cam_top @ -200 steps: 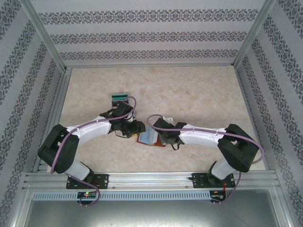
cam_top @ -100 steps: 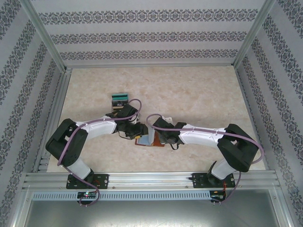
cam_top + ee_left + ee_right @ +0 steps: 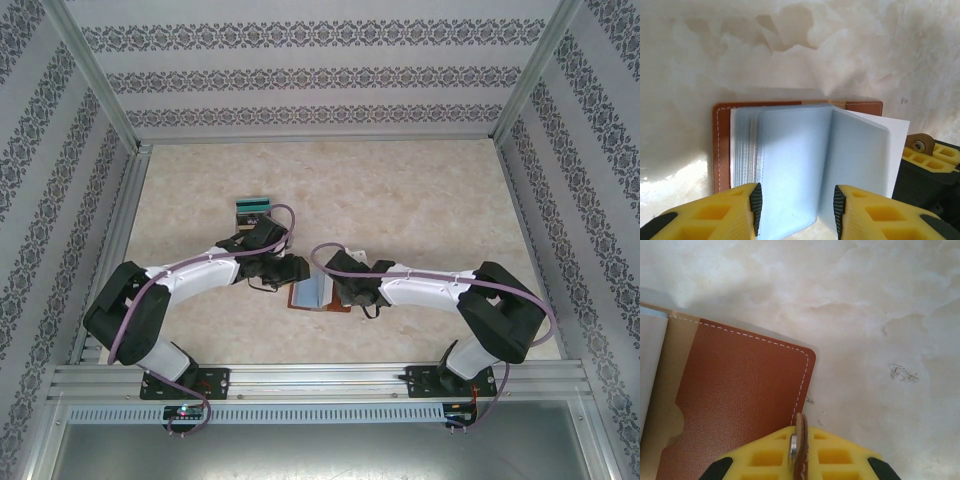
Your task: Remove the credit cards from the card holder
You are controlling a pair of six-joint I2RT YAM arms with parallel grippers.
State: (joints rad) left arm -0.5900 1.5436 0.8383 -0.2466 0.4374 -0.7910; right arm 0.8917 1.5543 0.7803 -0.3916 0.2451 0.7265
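The card holder [image 3: 312, 293] lies open on the table between my two grippers, brown cover down. In the left wrist view its blue-grey sleeves [image 3: 805, 155] fan upward inside the brown rim [image 3: 720, 150]. My left gripper [image 3: 797, 210] is open, its pads either side of the sleeves' near edge. My right gripper [image 3: 800, 432] is shut on the snap tab [image 3: 801, 440] beside the brown leather cover [image 3: 740, 405]; it also appears as a yellow block [image 3: 927, 165] in the left wrist view. A teal card [image 3: 253, 203] and a black card [image 3: 252, 215] lie stacked on the table behind my left gripper [image 3: 293, 270].
Marble-patterned tabletop [image 3: 420, 200] stretches open behind and to the right. Aluminium frame rails [image 3: 120, 220] and patterned walls close in the sides. The arm bases sit on the near rail [image 3: 320, 378].
The left arm shifted a little toward the holder and came back; its jaws narrowed slightly. The right arm held still on the tab.
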